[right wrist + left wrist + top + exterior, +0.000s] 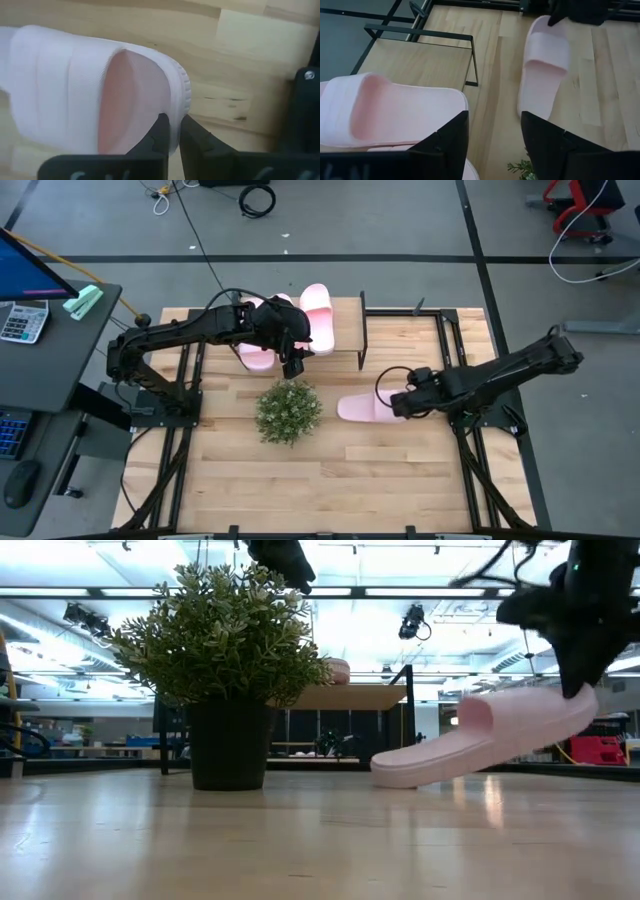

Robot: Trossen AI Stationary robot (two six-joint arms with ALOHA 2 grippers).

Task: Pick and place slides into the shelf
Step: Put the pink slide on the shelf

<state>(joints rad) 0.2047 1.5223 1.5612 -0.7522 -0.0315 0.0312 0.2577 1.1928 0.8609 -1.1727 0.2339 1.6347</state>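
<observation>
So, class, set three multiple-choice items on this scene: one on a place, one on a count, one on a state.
1. Where is the potted plant?
A. On the shelf
B. On the tabletop between the arms
C. On the floor

2. How many slides rest on the shelf?
A. None
B. Two
C. Five

3. How does the slide in the right gripper sit?
A. Flat on the table
B. Heel raised, toe down
C. Upside down on the shelf

Answers: 1 B, the high view shows it on the wood between both arms. 2 B, two pink slides lie there under the left gripper. 3 B, the low view shows it tilted, fingers pinching its heel rim.
</observation>
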